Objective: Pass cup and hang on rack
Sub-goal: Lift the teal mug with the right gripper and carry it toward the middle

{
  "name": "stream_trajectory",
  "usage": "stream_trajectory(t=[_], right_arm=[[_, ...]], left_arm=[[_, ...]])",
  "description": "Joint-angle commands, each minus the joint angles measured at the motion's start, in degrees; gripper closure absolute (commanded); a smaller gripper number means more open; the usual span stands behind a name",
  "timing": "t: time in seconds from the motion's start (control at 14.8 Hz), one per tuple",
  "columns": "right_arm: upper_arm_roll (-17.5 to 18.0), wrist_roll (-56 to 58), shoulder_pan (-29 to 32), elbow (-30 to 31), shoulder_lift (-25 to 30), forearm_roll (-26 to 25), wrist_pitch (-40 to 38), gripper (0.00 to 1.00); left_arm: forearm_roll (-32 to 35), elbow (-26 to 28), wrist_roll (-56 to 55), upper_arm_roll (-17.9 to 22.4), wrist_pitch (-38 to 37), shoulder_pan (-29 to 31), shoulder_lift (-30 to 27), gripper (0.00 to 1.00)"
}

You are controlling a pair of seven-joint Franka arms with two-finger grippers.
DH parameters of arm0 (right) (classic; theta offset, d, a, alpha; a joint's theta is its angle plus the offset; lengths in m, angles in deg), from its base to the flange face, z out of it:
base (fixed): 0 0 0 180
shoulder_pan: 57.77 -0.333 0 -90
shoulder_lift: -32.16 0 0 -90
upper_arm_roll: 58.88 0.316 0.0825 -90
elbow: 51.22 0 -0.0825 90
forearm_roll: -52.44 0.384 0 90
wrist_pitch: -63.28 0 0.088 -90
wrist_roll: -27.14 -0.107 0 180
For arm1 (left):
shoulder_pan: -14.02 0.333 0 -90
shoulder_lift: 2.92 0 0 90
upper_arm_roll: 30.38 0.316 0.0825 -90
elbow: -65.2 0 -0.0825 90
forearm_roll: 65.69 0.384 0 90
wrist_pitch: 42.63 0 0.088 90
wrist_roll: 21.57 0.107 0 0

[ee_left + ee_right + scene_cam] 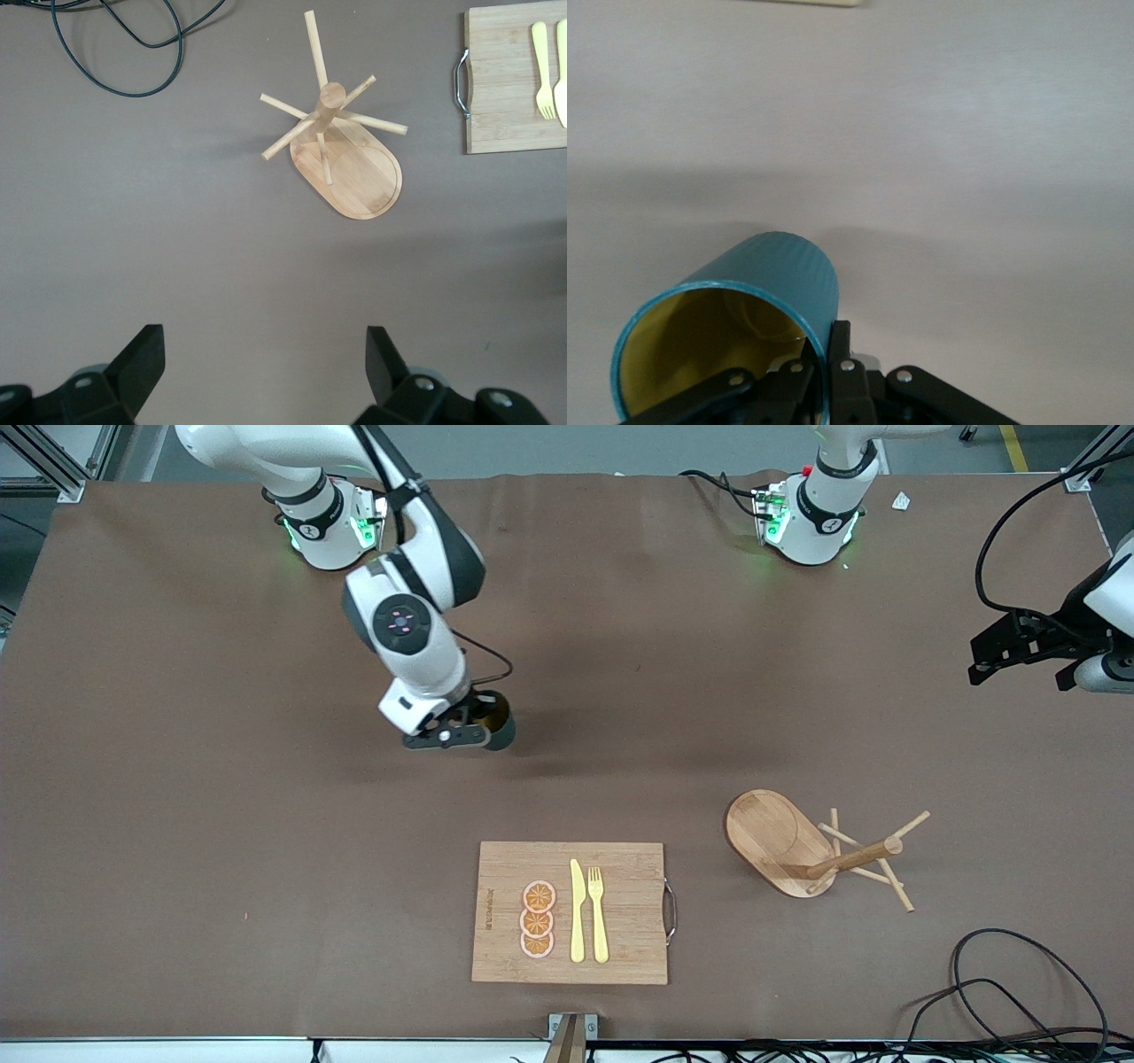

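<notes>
- The right gripper (468, 731) is low over the brown worktop (177, 779). Its fingers (837, 354) are shut on the wall of the cup (757, 305), one finger inside and one outside.
- The cup is blue-green outside and yellow inside. Nothing shows in it. In the front view the gripper hides most of it, and its handle cannot be seen.
- The worktop right around these fingers is bare brown cloth.
- Nearer the front camera than the cup lies a wooden cutting board (620, 868). On it are three orange slices (537, 919), a yellow knife (577, 912) and a yellow fork (598, 912).
- The rack (341, 146) stands beside the board, toward the left arm's end of the worktop. No cup hangs on its pegs.
- The left gripper (266, 372) waits up in the air, well away from the cup, with the rack out ahead of its fingers. Its fingers (142, 363) are wide open and hold nothing.
- Black cables (1010, 992) lie at the worktop edge near the rack.
</notes>
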Motion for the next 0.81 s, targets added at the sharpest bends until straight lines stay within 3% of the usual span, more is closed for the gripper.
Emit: stream_trajectory(t=[0.0,0.27,0.74], right_arm=[[-0.87,-1.33,-3.61,-6.98,-5.53,1.03,-0.53,1.0],[-0.87,-1.94,-7.74,-12.97,-9.58,2.53,-0.62,1.0],[-0.87,-3.27,-10.39,-14.64,-13.18,1.91,-0.35,0.99]], left_arm=[[0.12,-1.0,0.47,-0.26,0.09,0.39,0.54,0.0],[0.12,-1.0,0.47,-0.26,0.09,0.39,0.54,0.0],[-0.23,-1.08,0.38,-0.26,0.09,0.48,0.54,0.0]])
